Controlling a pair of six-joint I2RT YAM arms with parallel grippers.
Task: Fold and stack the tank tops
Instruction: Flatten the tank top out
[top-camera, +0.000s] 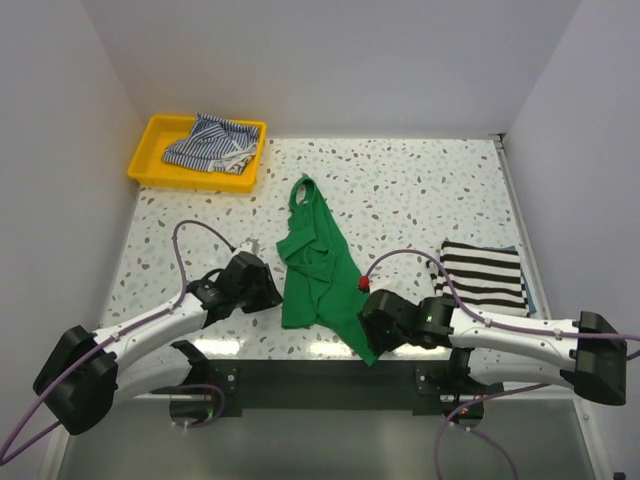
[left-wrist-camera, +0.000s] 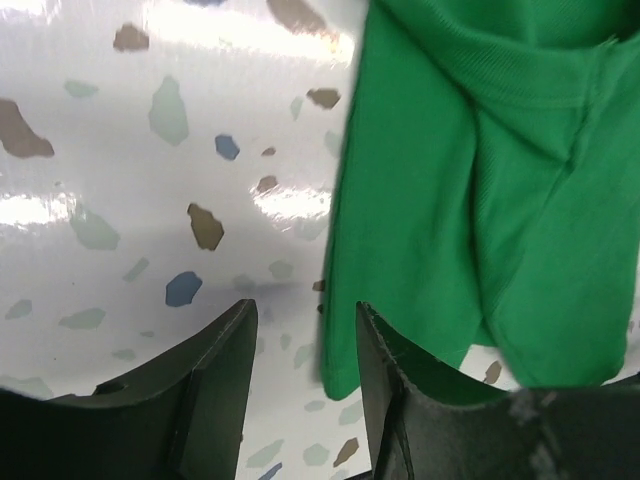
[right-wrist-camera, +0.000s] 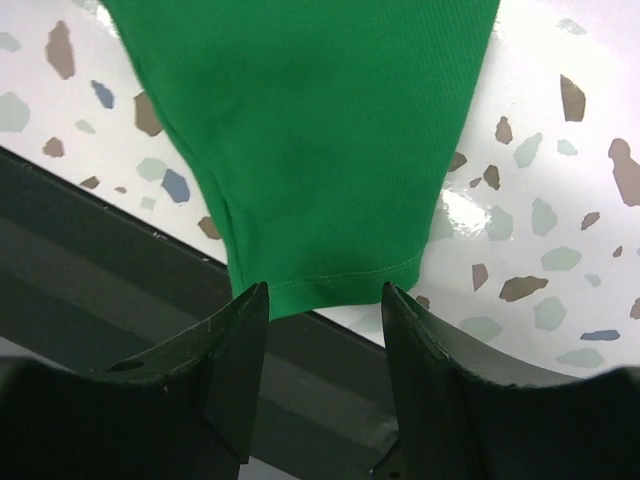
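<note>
The green tank top (top-camera: 318, 265) lies crumpled lengthways mid-table, its hem at the near edge. My left gripper (top-camera: 270, 292) is at its lower left corner. In the left wrist view the jaws (left-wrist-camera: 305, 330) stand open, with the green corner (left-wrist-camera: 345, 370) between them against the right finger and bare table showing in the gap. My right gripper (top-camera: 368, 318) is at the lower right corner. Its jaws (right-wrist-camera: 322, 300) are open, with the green hem (right-wrist-camera: 320, 270) just at the fingertips. The blue-and-white striped tank top (top-camera: 210, 143) sits bunched in the tray. The black-and-white striped tank top (top-camera: 482, 275) lies folded at the right.
A yellow tray (top-camera: 150, 170) stands at the back left of the speckled table (top-camera: 400, 180). The green hem hangs slightly past the table's front edge, over the dark rail (right-wrist-camera: 120, 260). White walls close in the left, back and right.
</note>
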